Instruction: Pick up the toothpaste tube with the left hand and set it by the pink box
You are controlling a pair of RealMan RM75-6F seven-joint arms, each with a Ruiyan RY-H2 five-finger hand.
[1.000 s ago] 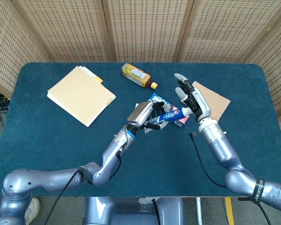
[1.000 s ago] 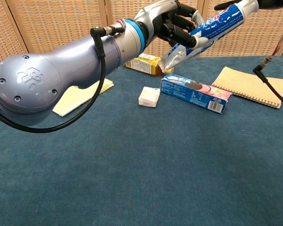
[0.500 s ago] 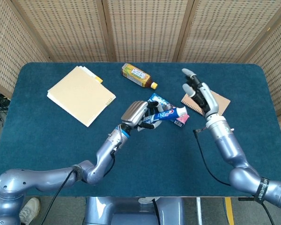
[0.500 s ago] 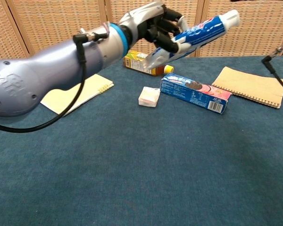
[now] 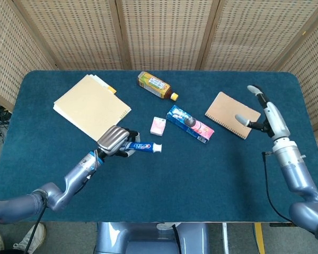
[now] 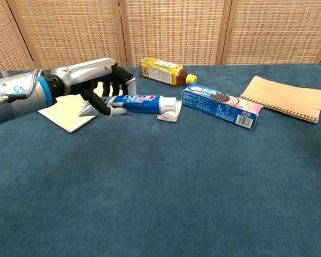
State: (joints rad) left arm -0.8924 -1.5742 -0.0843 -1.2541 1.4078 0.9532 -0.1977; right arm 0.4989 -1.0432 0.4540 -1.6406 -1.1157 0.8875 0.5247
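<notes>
Your left hand point(image 5: 114, 142) is gripping the toothpaste tube point(image 5: 143, 147) by its tail, cap pointing toward the pink box point(image 5: 158, 126) and hovering just beside it. Picking up is done; lowering and releasing remain. Your right hand point(image 5: 267, 114) is open, well apart.

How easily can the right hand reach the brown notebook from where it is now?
Probably easily. The right hand hangs open just beside the brown notebook, at its right edge, and nothing lies between them. The left hand holds the toothpaste tube far away.
</notes>
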